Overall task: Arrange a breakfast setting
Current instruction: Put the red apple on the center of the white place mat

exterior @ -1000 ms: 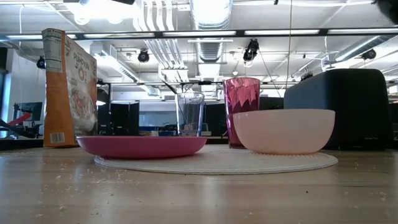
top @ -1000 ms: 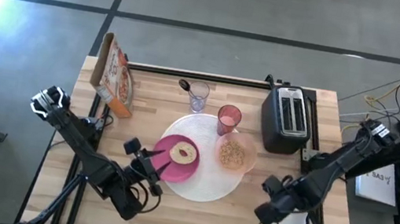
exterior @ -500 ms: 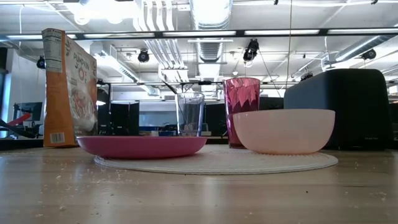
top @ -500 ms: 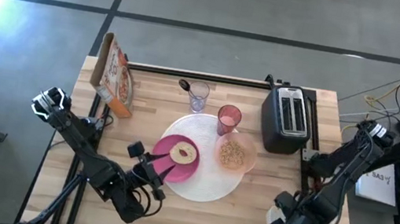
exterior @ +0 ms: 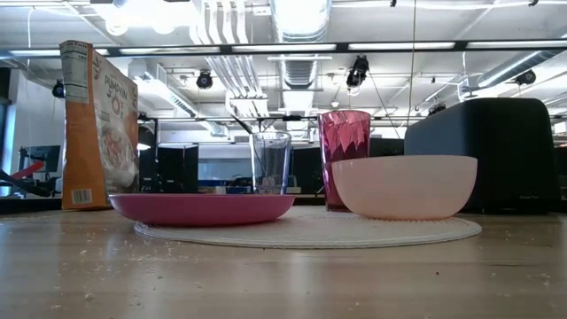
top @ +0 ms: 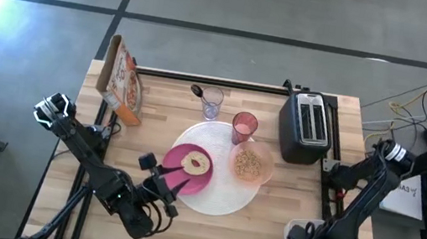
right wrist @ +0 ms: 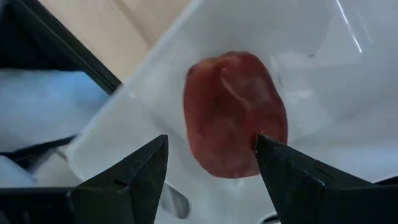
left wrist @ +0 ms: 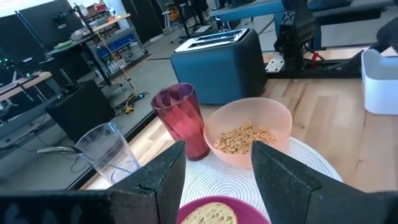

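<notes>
The white round mat [top: 227,199] lies mid-table. On it rest the magenta plate [top: 202,182] with a bagel half and the peach bowl [top: 270,169] of cereal. The pink cup [top: 244,127] stands at the mat's far edge. The clear glass [top: 213,102] stands beyond it with a spoon [top: 197,92] leaning in it. The orange cereal box [top: 122,80] stands upright at the far left. My left gripper [top: 168,182] is open and empty at the plate's near-left rim. My right gripper [right wrist: 211,168] is open over a white bin [right wrist: 311,37], its fingers on either side of a red fruit [right wrist: 235,112], apart from it.
A dark toaster [top: 306,126] stands at the far right of the table. The white bin [top: 296,232] sits at the table's near-right corner. Crumbs lie on the bare wood [exterior: 283,283] near the front edge.
My right gripper has gone toward the table's near edge and down over the white bin at the near-right corner, ending above the red fruit. The setting on the mat has stayed put.
</notes>
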Tool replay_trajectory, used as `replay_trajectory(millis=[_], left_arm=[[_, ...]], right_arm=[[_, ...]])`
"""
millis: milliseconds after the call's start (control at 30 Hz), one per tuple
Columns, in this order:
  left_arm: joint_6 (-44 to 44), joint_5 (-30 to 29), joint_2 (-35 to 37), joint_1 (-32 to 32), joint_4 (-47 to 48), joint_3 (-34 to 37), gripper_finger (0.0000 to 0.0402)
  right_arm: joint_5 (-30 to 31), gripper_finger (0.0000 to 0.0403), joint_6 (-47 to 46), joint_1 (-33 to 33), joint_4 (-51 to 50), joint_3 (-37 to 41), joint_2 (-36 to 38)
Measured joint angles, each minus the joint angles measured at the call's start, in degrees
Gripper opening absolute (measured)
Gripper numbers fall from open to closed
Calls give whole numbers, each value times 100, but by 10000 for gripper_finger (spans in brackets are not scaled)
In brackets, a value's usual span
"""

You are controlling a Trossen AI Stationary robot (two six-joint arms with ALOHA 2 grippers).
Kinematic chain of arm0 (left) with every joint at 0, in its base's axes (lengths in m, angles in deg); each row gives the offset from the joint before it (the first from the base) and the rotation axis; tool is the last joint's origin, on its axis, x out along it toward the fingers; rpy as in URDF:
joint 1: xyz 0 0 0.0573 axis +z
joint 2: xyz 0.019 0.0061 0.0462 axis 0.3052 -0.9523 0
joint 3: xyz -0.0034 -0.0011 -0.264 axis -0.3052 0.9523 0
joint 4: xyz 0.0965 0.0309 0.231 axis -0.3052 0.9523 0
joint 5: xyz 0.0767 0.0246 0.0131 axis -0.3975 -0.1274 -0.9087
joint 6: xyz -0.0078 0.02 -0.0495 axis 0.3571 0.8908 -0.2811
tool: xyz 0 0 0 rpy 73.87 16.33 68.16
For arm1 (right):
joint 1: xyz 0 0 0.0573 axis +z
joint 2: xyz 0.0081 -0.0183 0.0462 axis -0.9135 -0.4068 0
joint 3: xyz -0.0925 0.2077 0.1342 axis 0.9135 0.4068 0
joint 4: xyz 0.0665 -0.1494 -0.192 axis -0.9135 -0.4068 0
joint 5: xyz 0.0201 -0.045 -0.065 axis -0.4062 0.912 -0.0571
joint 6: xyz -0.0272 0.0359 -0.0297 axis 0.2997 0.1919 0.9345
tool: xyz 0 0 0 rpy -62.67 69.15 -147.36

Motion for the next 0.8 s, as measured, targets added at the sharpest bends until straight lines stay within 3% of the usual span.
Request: replay_trajectory(millis=[800], left_arm=[[637,8,0,37,-440,-44,166]], right_arm=[[-100,221,1743,-15,-427,-16,-1350]])
